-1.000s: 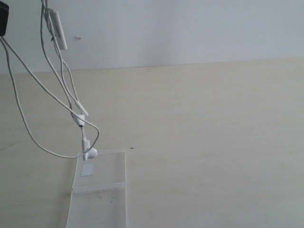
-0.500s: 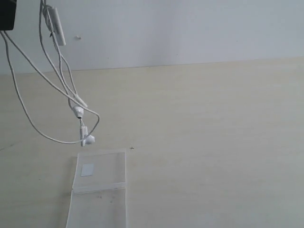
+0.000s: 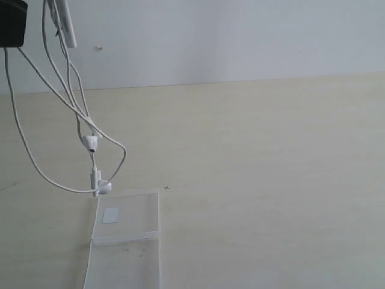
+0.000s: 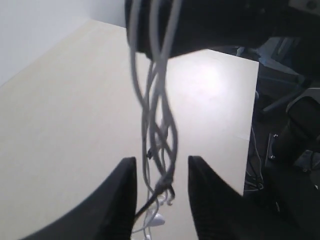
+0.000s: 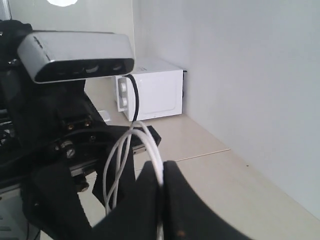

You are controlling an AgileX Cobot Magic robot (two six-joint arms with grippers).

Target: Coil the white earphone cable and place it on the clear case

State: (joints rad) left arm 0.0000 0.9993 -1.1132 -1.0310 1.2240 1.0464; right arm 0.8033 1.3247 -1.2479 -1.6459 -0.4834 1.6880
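Right gripper point(image 5: 161, 197): black fingers pressed together, clamped on the thin white earphone cable point(image 5: 150, 150). Strands loop up out of the pinch. Left gripper point(image 4: 159, 197): black fingers apart, nothing pinched. Loose twisted strands hang down through the gap.

Exterior view: the cable hangs in long loops from 11 o'clock of the frame. The slim white inline remote point(image 3: 66, 27) is up top. Two small white earbuds dangle at the low end, upper one point(image 3: 90, 143) and lower one point(image 3: 102, 187). The flat transparent rectangular plastic case point(image 3: 141, 211) lies open on the pale beige tabletop point(image 3: 271, 180), at 7 o'clock of the frame, with a small whitish square patch point(image 3: 110, 215) in its far half. The lower earbud is at the case's 11 o'clock corner, just over the far edge; cannot tell if it is touching.

Step, as judged: the cable is gathered in the air in loose loops rather than a tight coil, and the coiling is still under way. Most of the cable hangs off toward the case's 10 o'clock, not above it.

The next move calls for closing the left gripper on the loose strands, still up in the air. The bundle later lowers until the loops pile up, and only then does the right grip release. Springy loops will likely spill off the case edge.
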